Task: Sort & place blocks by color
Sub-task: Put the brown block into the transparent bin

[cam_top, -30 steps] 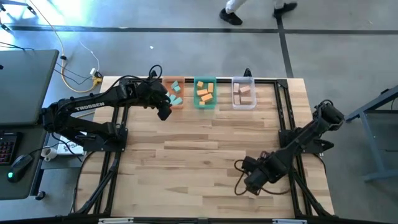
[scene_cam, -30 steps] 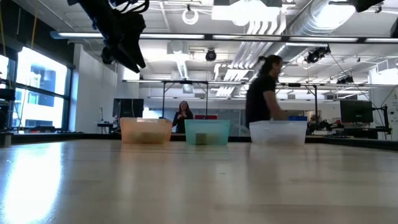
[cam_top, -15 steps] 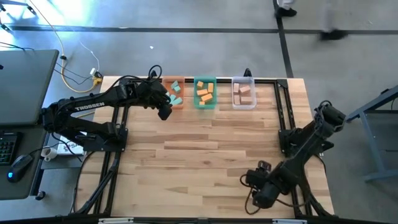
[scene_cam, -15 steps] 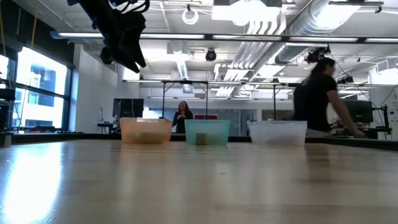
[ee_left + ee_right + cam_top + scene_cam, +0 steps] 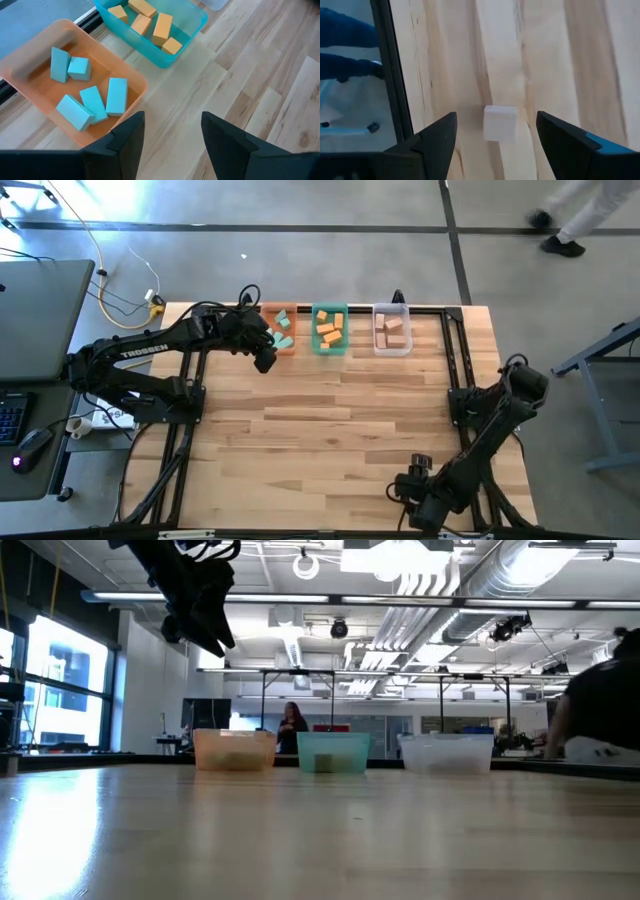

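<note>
Trays at the far edge look sorted. The right gripper point(image 5: 495, 145), jaws apart, hovers over a pale cube point(image 5: 499, 122) near the table's near edge; the next move, I judge, is lowering and closing.

The left gripper point(image 5: 172, 137), jaws apart and empty, waits by the orange tray point(image 5: 30, 90).

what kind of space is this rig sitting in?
Looks like an open robotics lab or workshop rather than a home or factory line. The low view shows bare ceiling ducts and more metal rigs behind the wooden table; the high view shows a concrete floor with a person walking past.
</note>
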Controlling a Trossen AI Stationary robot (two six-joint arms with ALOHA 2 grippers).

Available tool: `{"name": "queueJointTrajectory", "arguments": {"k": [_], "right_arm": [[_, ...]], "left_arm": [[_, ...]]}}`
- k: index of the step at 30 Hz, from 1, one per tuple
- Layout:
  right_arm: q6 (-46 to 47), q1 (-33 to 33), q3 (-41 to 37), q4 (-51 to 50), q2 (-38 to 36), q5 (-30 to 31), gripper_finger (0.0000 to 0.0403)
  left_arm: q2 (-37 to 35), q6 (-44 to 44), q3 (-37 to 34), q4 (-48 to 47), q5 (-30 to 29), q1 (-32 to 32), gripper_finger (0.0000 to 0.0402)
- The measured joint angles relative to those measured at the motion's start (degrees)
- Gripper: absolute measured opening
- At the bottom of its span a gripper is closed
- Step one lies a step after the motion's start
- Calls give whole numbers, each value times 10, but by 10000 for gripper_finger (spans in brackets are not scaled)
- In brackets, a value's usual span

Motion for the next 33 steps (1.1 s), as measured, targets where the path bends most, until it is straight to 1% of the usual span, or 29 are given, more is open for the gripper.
{"name": "queueJointTrajectory", "arguments": {"k": [4,10,16,19,23,26,33], "right_arm": [[1,-1,0,14,25,-15,260],[43,-2,0,13,62,-20,260],[50,-2,0,15,92,-61,260],[51,-4,0,20,99,-64,255],[50,-17,0,27,100,-59,230],[47,-29,0,26,100,-65,208],[32,-44,0,26,105,-112,140]], "left_arm": [[0,0,0,0,0,0,184],[0,0,0,0,0,0,184],[0,0,0,0,0,0,184],[0,0,0,0,0,0,184],[0,0,0,0,0,0,184],[0,0,0,0,0,0,184],[0,27,0,-3,0,0,184]]}}
